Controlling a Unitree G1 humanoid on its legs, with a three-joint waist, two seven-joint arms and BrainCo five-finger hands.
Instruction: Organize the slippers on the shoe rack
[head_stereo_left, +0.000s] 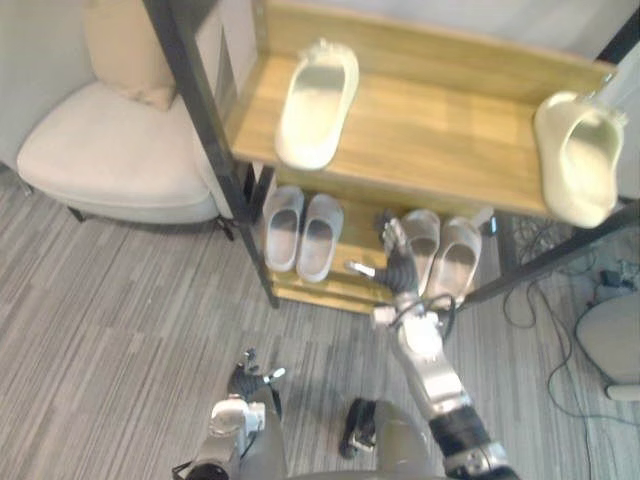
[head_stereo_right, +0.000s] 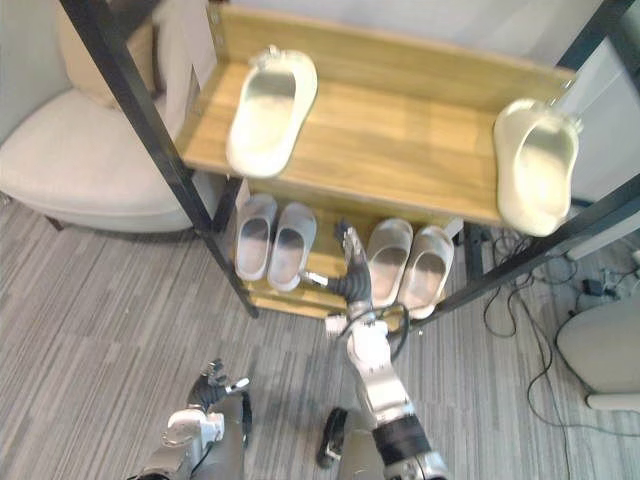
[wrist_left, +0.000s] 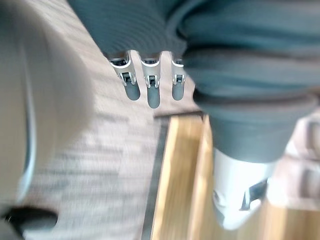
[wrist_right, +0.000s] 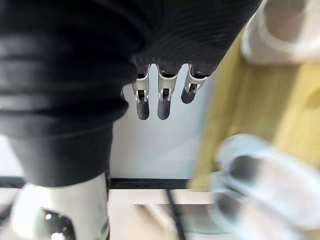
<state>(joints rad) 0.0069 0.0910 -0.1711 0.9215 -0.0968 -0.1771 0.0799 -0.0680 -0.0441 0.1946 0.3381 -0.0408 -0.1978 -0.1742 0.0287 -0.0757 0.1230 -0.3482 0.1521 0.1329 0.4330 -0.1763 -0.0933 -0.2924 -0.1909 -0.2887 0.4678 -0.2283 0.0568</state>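
Observation:
Two cream slippers lie apart on the rack's wooden top shelf (head_stereo_left: 450, 130): one (head_stereo_left: 318, 95) at its left, the other (head_stereo_left: 578, 155) at its right end, overhanging the edge. On the lower shelf (head_stereo_left: 330, 285) stand a grey pair (head_stereo_left: 300, 232) and a beige pair (head_stereo_left: 440, 252). My right hand (head_stereo_left: 400, 262) reaches to the lower shelf just left of the beige pair, open, its straight fingers (wrist_right: 162, 102) holding nothing. My left hand (head_stereo_left: 250, 382) hangs low over the carpet before the rack, open, with its fingers (wrist_left: 152, 90) straight.
A pale armchair (head_stereo_left: 110, 150) stands left of the rack, close to its black frame post (head_stereo_left: 200, 110). Cables (head_stereo_left: 560, 290) lie on the floor at the right, near a white round object (head_stereo_left: 610, 345). Striped grey carpet (head_stereo_left: 120, 320) lies in front.

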